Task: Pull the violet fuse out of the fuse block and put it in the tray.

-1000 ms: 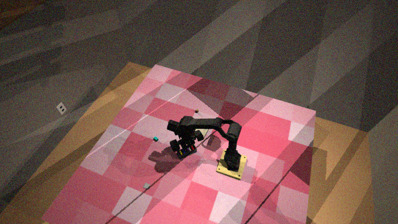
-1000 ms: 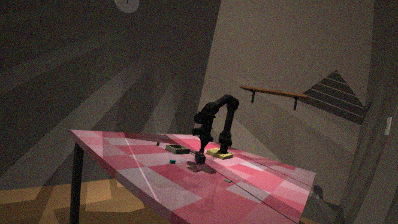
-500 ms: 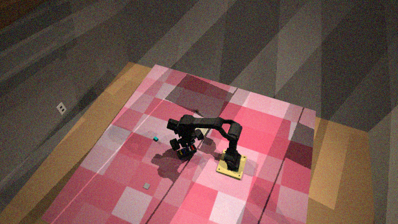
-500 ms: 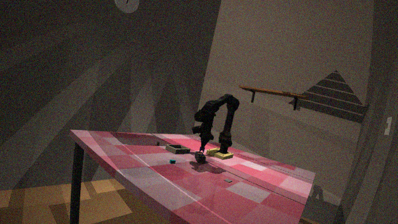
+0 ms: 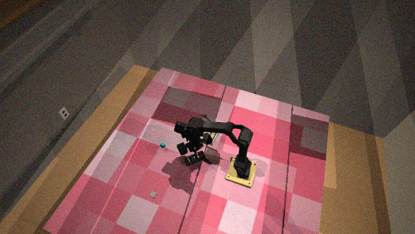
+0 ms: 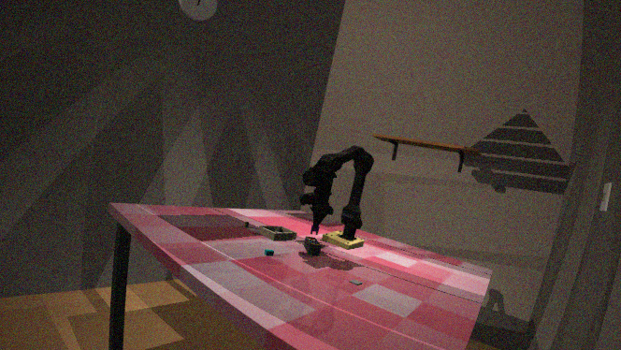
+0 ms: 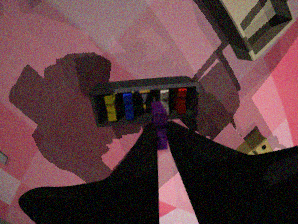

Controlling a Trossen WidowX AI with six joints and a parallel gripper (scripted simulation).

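My gripper (image 5: 195, 150) (image 6: 314, 232) (image 7: 160, 127) points down and is shut on the violet fuse (image 7: 159, 112), whose lower part sticks out past the fingertips. The dark fuse block (image 5: 195, 162) (image 6: 312, 248) (image 7: 142, 83) is below, with a gap under the fingers in the exterior view. It holds a yellow fuse (image 7: 110, 108), a blue fuse (image 7: 129, 106), a white fuse (image 7: 165, 95) and a red fuse (image 7: 182, 100). A small orange and dark detail beside the blue fuse is unclear. The pale tray (image 6: 286, 237) (image 7: 243, 51) stands apart from the block, partly hidden by the arm in the top view.
A teal cube (image 5: 162, 145) (image 6: 268, 253) lies beyond the block from the arm's base. A flat grey square (image 5: 152, 194) (image 6: 356, 283) lies farther along the table. A small dark object (image 6: 247, 225) is near the tray. The arm stands on a yellow base plate (image 5: 231, 178) (image 6: 333, 240).
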